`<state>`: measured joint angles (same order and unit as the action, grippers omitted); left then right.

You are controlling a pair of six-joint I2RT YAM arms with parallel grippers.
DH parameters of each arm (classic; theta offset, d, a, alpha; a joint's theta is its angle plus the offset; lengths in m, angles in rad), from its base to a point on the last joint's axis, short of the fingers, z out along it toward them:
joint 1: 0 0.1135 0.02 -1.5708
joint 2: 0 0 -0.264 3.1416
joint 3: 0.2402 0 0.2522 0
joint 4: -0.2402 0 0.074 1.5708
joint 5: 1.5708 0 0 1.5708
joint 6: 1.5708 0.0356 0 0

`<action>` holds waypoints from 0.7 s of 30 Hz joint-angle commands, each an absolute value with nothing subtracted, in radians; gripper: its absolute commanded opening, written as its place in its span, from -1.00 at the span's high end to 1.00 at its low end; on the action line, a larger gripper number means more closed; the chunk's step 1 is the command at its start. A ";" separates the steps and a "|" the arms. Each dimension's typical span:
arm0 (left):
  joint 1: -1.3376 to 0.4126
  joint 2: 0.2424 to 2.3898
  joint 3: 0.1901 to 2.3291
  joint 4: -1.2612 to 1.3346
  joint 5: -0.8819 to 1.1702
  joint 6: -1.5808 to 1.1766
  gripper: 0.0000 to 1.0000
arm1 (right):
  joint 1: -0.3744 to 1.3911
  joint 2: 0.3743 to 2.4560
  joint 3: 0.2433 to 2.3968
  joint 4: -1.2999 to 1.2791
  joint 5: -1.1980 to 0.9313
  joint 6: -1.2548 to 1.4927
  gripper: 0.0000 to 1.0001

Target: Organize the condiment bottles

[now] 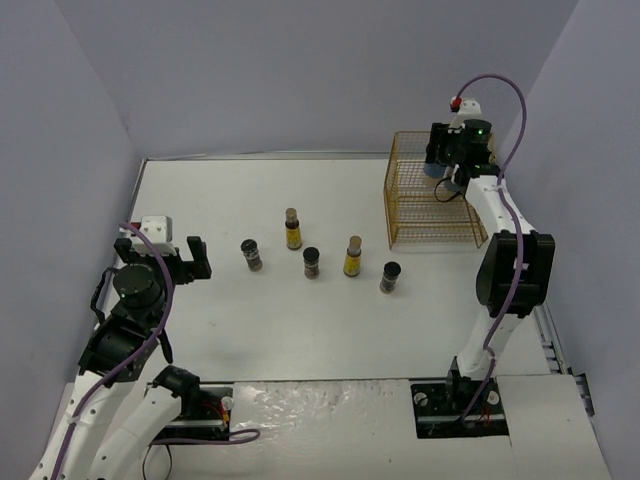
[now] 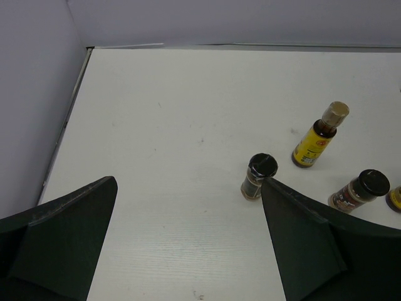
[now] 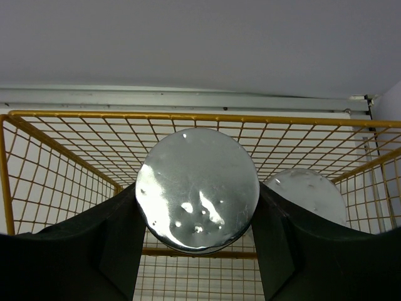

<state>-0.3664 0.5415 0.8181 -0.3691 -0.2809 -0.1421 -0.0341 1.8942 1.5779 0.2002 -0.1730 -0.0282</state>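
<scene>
Five condiment bottles stand in a loose row mid-table: two slim yellow-labelled bottles and three short dark black-lidded jars. My right gripper is over the yellow wire rack, shut on a jar with a grey lid. A second grey-lidded jar stands in the rack just to its right. My left gripper is open and empty, left of the row. In the left wrist view the nearest dark jar stands by my right fingertip.
The rack sits at the back right near the wall. Purple walls close in the table on the left, back and right. In the left wrist view a yellow-labelled bottle and another dark jar stand further right.
</scene>
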 commanded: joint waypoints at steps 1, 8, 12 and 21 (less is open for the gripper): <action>-0.370 0.558 0.847 -0.321 -0.270 -0.140 -0.94 | -0.040 1.867 1.580 0.376 -0.183 -0.016 0.50; -0.370 0.555 0.847 -0.322 -0.272 -0.140 -0.94 | -0.041 1.875 1.562 0.376 -0.188 -0.006 -0.16; -0.370 0.555 0.847 -0.322 -0.270 -0.140 -0.94 | -0.040 1.879 1.556 0.370 -0.196 -0.009 -0.34; -0.369 0.553 0.845 -0.322 -0.273 -0.140 -0.94 | -0.040 1.848 1.545 0.346 -0.212 -0.013 -0.63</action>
<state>-0.3664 0.5411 0.8181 -0.3691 -0.2774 -0.1421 -0.0344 1.9010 1.5355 0.2811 -0.1869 -0.0156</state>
